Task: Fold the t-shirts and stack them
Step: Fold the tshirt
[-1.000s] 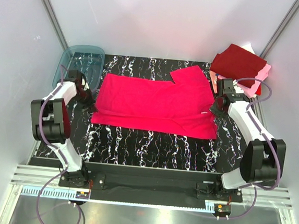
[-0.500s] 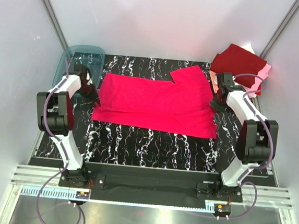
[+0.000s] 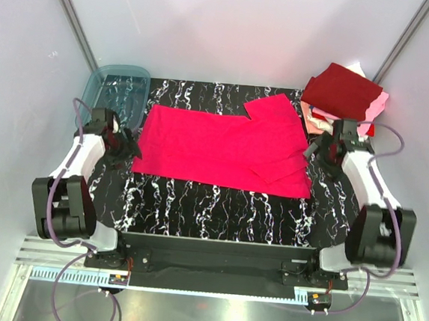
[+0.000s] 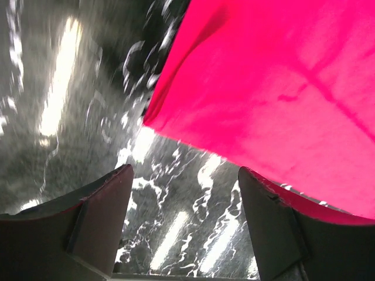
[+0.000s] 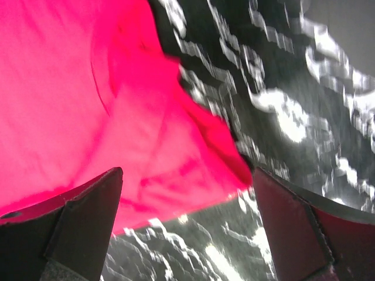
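A bright pinkish-red t-shirt (image 3: pixel 223 148) lies folded lengthwise and flat on the black marbled table (image 3: pixel 210 205), one sleeve sticking out at its far right. My left gripper (image 3: pixel 129 147) hovers open just off the shirt's left edge (image 4: pixel 176 117), nothing between its fingers (image 4: pixel 105 216). My right gripper (image 3: pixel 316 156) hangs open just off the shirt's right edge, the cloth corner (image 5: pixel 222 170) lying loose between and beyond its fingers (image 5: pixel 88 216). A stack of folded t-shirts (image 3: pixel 344 93), dark maroon on top with pale pink and white beneath, sits at the back right corner.
A translucent blue-grey plastic tub (image 3: pixel 115 92) stands at the back left corner, close behind my left arm. White walls enclose the table on the left, right and back sides.
Both grippers have opened and let go of the pinkish-red shirt's ends. Each has pulled back a little toward the near side, away from the cloth, which now rests flat.
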